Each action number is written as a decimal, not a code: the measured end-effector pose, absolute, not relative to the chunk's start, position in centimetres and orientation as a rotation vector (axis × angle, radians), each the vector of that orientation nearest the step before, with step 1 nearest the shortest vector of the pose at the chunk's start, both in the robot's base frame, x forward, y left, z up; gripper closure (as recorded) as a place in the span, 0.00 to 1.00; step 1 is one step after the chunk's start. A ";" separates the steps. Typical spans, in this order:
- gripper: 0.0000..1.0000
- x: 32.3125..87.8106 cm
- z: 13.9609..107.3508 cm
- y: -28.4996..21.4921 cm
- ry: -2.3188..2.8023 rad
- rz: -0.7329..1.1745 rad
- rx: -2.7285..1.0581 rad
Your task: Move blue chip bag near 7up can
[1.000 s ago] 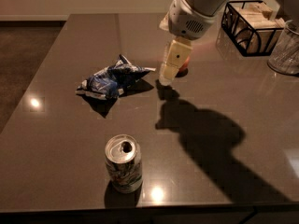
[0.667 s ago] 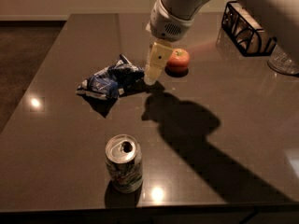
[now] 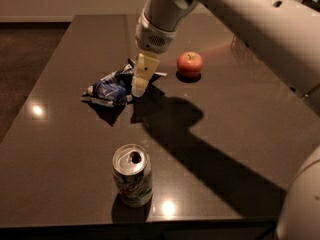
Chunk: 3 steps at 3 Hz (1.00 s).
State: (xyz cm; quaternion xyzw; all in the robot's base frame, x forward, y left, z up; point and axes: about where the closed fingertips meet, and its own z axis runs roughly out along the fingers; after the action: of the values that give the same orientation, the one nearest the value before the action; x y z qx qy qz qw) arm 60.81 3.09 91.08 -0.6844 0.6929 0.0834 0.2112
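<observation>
We judge the task barely begun: our cream gripper (image 3: pixel 140 84) (how wide, we cannot tell) hangs at the crumpled dark-blue foil chip bag (image 3: pixel 109 88); the silver-topped green-and-white 7up can (image 3: pixel 132 176) stands well apart, nearer the camera.

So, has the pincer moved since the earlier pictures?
Yes. The pincer has moved leftward in view, away from the apple, to the edge of the blue chip bag.
</observation>
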 end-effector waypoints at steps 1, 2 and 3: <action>0.00 61.0 89.4 4.5 1.929 0.228 -1.941; 0.18 61.0 88.5 5.1 1.937 0.212 -1.966; 0.41 60.2 88.7 5.2 1.913 0.197 -1.985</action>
State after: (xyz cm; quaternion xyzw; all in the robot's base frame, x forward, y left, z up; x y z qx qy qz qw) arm 60.23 5.24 88.69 -0.7054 0.6799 0.0701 0.1876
